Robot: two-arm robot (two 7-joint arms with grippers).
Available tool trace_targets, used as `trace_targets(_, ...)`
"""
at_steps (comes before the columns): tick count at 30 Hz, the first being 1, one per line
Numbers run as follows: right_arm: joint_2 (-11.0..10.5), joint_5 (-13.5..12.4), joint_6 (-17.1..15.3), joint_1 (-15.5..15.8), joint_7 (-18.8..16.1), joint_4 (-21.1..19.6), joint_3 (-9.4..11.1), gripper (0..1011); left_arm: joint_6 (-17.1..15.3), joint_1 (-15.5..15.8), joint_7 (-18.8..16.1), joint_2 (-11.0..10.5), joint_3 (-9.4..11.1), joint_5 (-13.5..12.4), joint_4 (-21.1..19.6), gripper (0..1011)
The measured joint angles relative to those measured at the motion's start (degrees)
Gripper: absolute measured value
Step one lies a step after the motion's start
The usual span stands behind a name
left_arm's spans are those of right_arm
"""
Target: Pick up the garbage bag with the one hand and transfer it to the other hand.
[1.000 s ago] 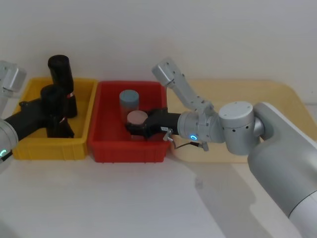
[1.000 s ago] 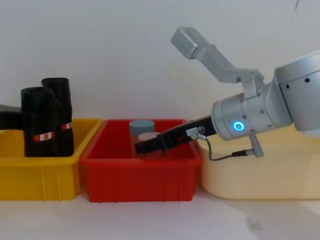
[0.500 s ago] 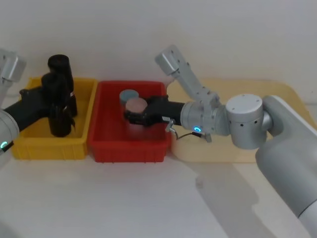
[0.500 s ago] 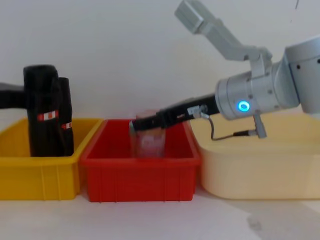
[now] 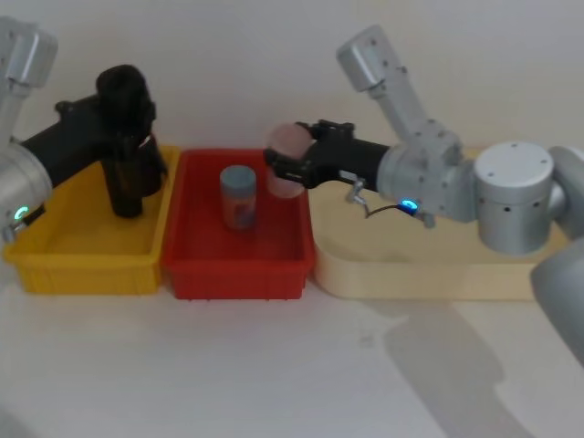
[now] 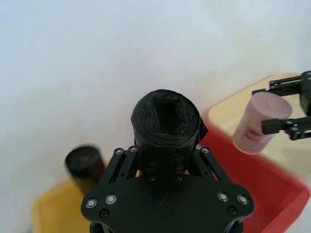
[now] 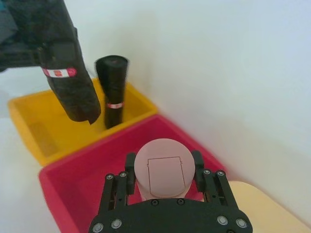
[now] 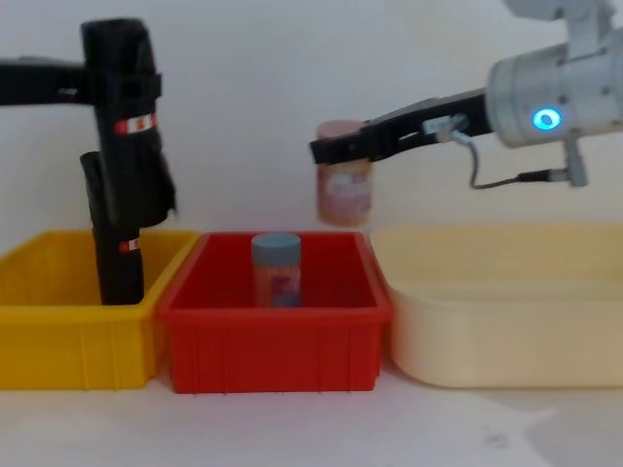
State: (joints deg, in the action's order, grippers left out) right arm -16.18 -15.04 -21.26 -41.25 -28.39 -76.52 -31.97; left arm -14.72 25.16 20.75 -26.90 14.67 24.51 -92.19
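The left gripper (image 8: 127,83) pinches the garbage bag (image 8: 131,165) near its top, holding it in the air above the yellow bin (image 8: 68,341) on the left. The right gripper (image 8: 336,148) clamps a pink-lidded jar (image 8: 344,193) above the red bin (image 8: 273,336), where 1 blue-lidded jar (image 8: 276,268) stands.

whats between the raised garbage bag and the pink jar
Chest view: open air between the garbage bag in the left gripper and the pink jar in the right gripper; blue-lidded jar stands lower, in red bin.
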Motion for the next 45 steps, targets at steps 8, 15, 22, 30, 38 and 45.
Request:
trace_targets(8, -3.9, 0.3, -2.8, 2.8, 3.1, -6.5, 3.2, 663, 0.1, 4.5, 3.1, 2.1, 2.5, 1.0, 2.0, 354)
trace_targets(15, -7.7, 0.5, -5.8, 6.6, 6.2, -11.9, 7.0, 663, 0.6, 8.8, 6.4, 5.0, 5.4, 2.0, 6.0, 354)
trace_targets(22, -10.1, 0.6, -8.0, 9.5, 8.2, -13.7, 9.7, 663, 1.5, 13.9, 9.9, 9.2, 8.8, 3.0, 12.4, 354)
trace_targets(30, -10.9, 0.9, -8.5, 10.1, 8.6, -12.6, 10.8, 663, 4.0, 21.0, 14.9, 16.2, 12.6, 4.1, 24.0, 354)
trace_targets(38, -11.1, 1.1, -8.4, 10.2, 8.6, -11.3, 11.2, 853, 6.3, 26.1, 18.6, 21.2, 15.0, 5.1, 33.9, 354)
trace_targets(45, -11.2, 1.2, -8.3, 10.2, 8.6, -10.8, 11.4, 1001, 7.5, 28.8, 20.5, 23.9, 16.2, 5.5, 39.0, 354)
